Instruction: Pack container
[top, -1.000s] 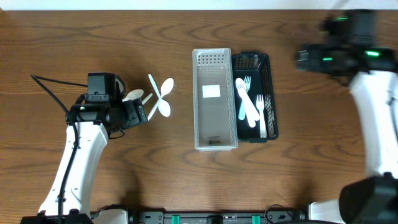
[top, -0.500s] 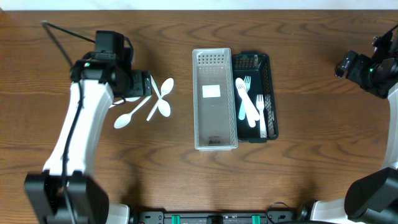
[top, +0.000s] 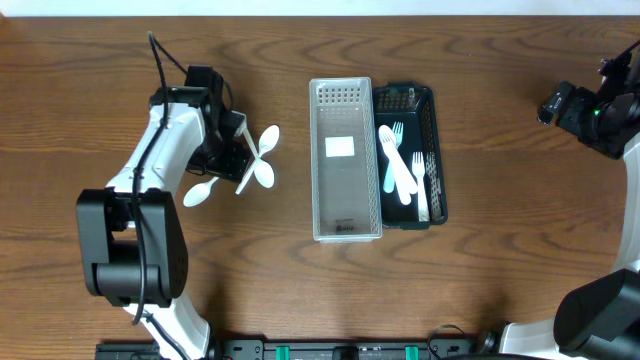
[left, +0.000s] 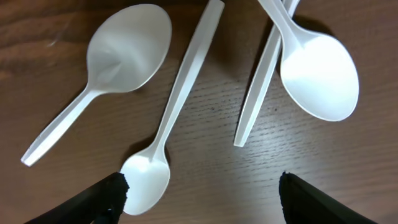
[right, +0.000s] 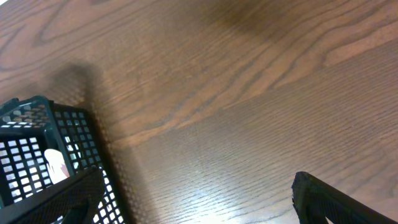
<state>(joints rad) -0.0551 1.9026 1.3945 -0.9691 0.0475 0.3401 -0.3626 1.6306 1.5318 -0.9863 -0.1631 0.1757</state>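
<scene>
Left gripper (left: 202, 190) hangs over the left part of the table (top: 480, 290), fingers released and spread wide, holding nothing. Directly under it lies a loose cluster of white plastic spoons (top: 262, 175). My left wrist view shows three bowls: a broad spoon (left: 127, 50) lying apart to one side, a slim spoon (left: 147, 179) whose bowl sits just inside one fingertip (left: 112, 190), and a third spoon (left: 320, 74) whose handle crosses a further loose handle (left: 258, 93). All rest flat on the wood, none touched by my fingers. At the table's centre stands the grey tray (top: 318, 160), long axis running near to far. Its floor bears a white rectangular label (top: 340, 147), and there is a patch of perforations at its far end. Touching its right wall is the black mesh basket (top: 440, 150), which holds white plastic cutlery (top: 400, 170), forks among them, lying lengthwise. Right gripper (right: 193, 199) is well apart from both containers, at the far right edge of the table, fingers spread and unloaded. Its wrist view catches one corner of the black mesh basket with something white inside, which I cannot identify
</scene>
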